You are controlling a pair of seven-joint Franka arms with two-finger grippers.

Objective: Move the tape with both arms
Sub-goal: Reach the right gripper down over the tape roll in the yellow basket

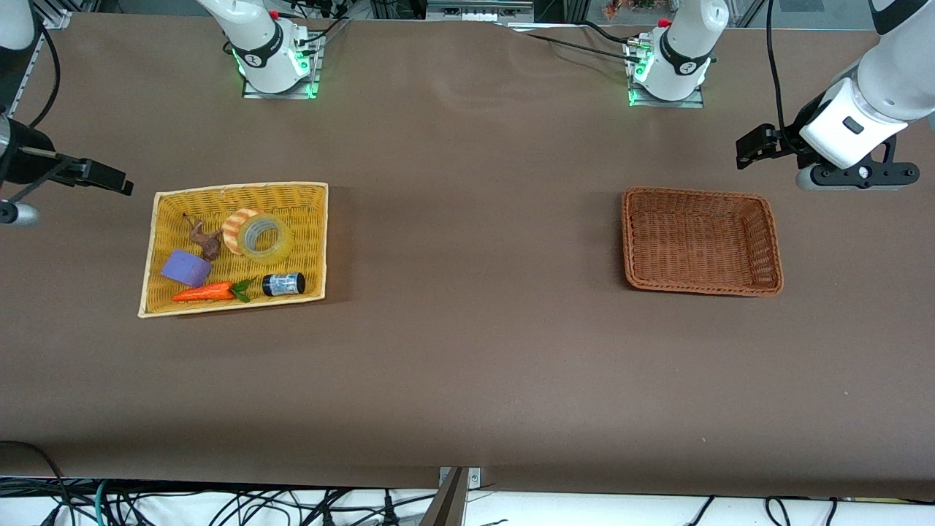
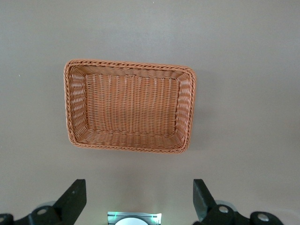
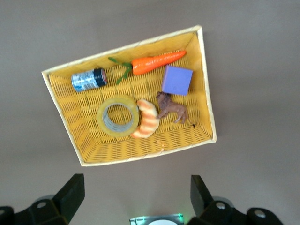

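Note:
The tape [image 1: 282, 245], a yellowish clear ring with a grey core, lies flat in the yellow wicker basket [image 1: 241, 188] toward the right arm's end of the table. In the right wrist view the tape [image 3: 101, 117] rests against an orange-striped croissant toy [image 3: 146, 119]. My right gripper [image 1: 109, 177] hangs open and empty over bare table beside that basket; its own view shows the right gripper [image 3: 136, 192] with nothing between the fingers. My left gripper [image 1: 752, 146] hangs open over the table beside the brown basket [image 1: 694, 193], and the left gripper [image 2: 139, 194] is empty too.
The yellow basket [image 3: 122, 47] also holds a toy carrot [image 1: 204, 293], a purple block [image 1: 186, 268], a brown lion figure [image 1: 206, 237] and a small dark battery [image 1: 283, 284]. The brown wicker basket [image 2: 129, 65] has nothing in it. Bare brown table lies between the two baskets.

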